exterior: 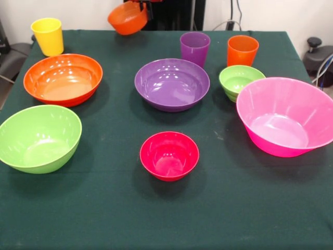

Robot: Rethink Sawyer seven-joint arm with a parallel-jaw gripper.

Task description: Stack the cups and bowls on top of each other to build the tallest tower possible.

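My gripper (pixel 140 3) shows only as tips at the top edge, shut on the rim of the small orange bowl (pixel 127 19), which hangs tilted above the table's far side. The small red-magenta bowl (pixel 169 155) sits empty near the front centre. The yellow cup (pixel 48 35) stands far left. The purple cup (pixel 194 48) and orange cup (pixel 242 50) stand far right of centre. The large orange bowl (pixel 62 78), purple bowl (pixel 171 83), small green bowl (pixel 240 80), huge pink bowl (pixel 286 117) and lime green bowl (pixel 39 138) sit apart, all upright.
A dark green cloth covers the table (pixel 104 208). The robot's black pedestal (pixel 177 13) stands behind the far edge. Dark equipment (pixel 317 54) sits off the table's right side.
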